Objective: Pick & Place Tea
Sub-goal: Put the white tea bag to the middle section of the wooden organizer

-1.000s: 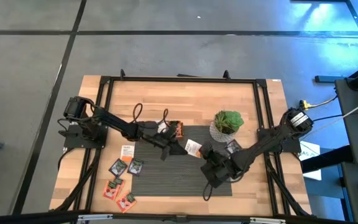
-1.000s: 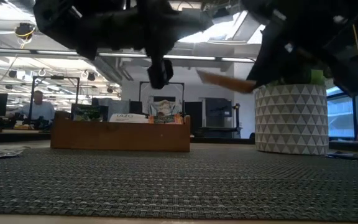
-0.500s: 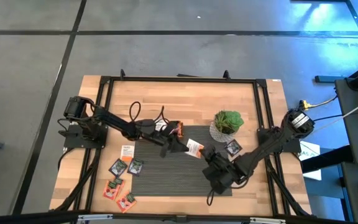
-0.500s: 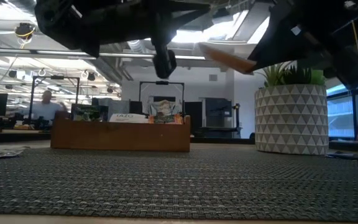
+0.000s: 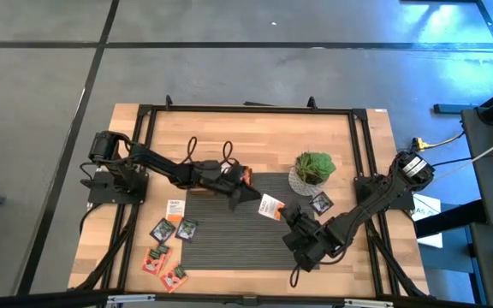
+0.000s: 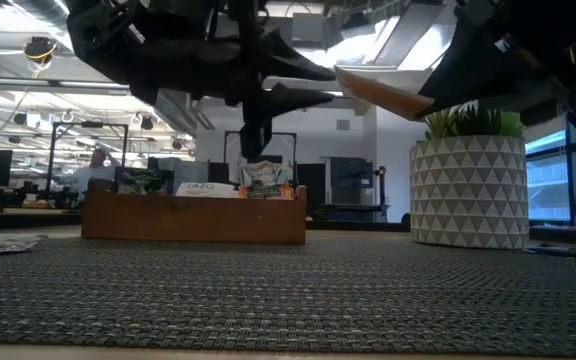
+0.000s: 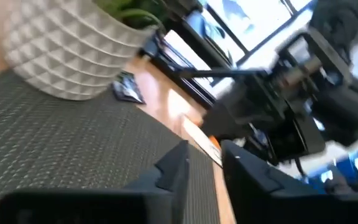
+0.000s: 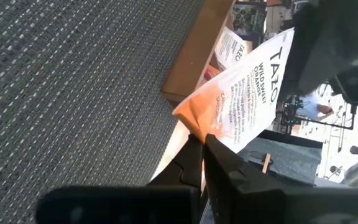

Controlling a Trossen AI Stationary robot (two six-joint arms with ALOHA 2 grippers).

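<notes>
From above, near the centre of the frame, a white and orange tea sachet point(image 5: 270, 206) hangs over the dark mat point(image 5: 221, 231), its long axis slanting from upper left to lower right. The right gripper point(image 5: 282, 214) pinches its lower right corner. The left gripper point(image 5: 251, 196) sits just beside its upper left edge. More sachets point(image 5: 168, 244) lie at lower left on the table point(image 5: 255, 141); a plant pot point(image 5: 313, 171) stands right of centre.

At table height, the sachet point(image 6: 378, 92) shows edge-on at upper centre, tilted down to the right, above the mat point(image 6: 288, 300). A wooden tray point(image 6: 193, 215) stands at left, the pot point(image 6: 468, 190) at right.

Past the left wrist, the fingers point(image 7: 173, 168) stand slightly apart with nothing between them, the sachet point(image 7: 205, 144) just beyond.

Past the right wrist, the fingers point(image 8: 188, 163) press together on the sachet's point(image 8: 244, 87) orange corner; its printed face runs toward upper right.
</notes>
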